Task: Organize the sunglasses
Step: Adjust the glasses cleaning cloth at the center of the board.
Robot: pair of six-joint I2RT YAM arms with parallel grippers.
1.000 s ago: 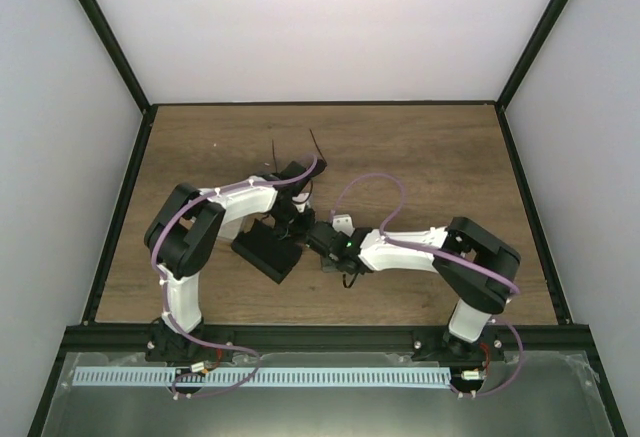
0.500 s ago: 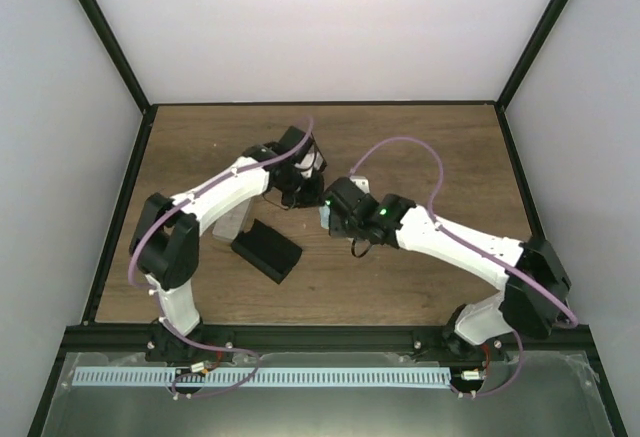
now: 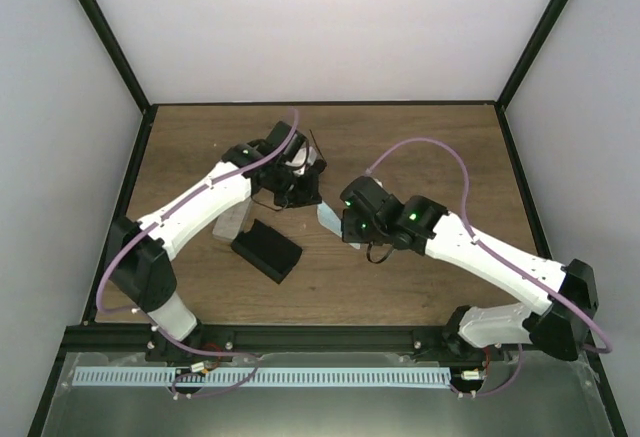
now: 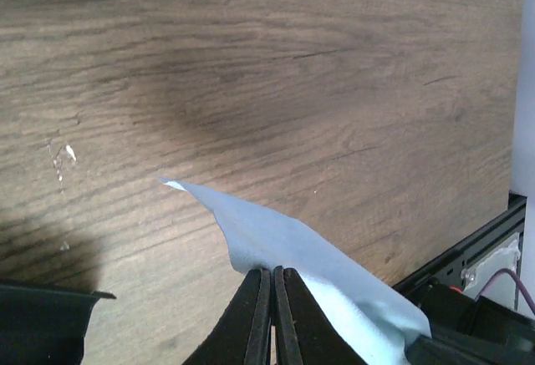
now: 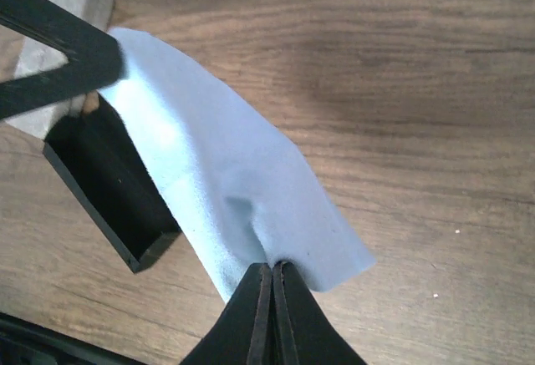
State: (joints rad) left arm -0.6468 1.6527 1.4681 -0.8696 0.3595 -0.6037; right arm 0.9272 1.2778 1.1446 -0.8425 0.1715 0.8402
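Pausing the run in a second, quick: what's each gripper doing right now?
Left gripper: closed, pinching a light blue cloth.
Right gripper: closed, pinching a light blue cloth too, possibly the same one.

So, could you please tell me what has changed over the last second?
The left gripper and right gripper, each shut on the light blue cloth, lifted it over the middle of the table. The black case stayed where it was.

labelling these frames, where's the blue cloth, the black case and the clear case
blue cloth (image 5: 226,173), right wrist view, middle of the sheet
black case (image 3: 268,251), top view, its middle
clear case (image 3: 230,225), top view, the part showing beside the arm
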